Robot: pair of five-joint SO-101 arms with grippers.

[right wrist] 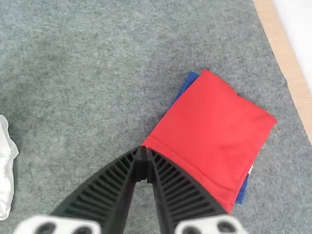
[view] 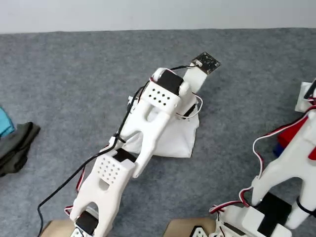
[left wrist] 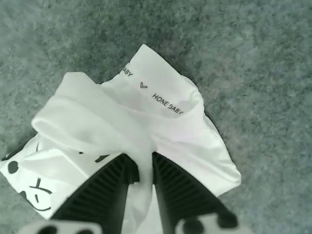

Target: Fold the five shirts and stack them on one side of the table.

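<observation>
Left fingers [left wrist: 109, 187] pinched shut on a fold of the white shirt [left wrist: 170, 131], which lies crumpled at mid-desk [view: 64, 74]. Right fingers [right wrist: 165, 180] closed tip to tip in the air, clear of the red shirt [right wrist: 214, 136]. Red shirt folded, atop a folded blue shirt [right wrist: 187, 82] at the desk's right side. Dark shirt [view: 17, 145] and teal shirt [view: 4, 121] heaped at the left edge. Judged progress: two stacked, one being folded, two left.
</observation>
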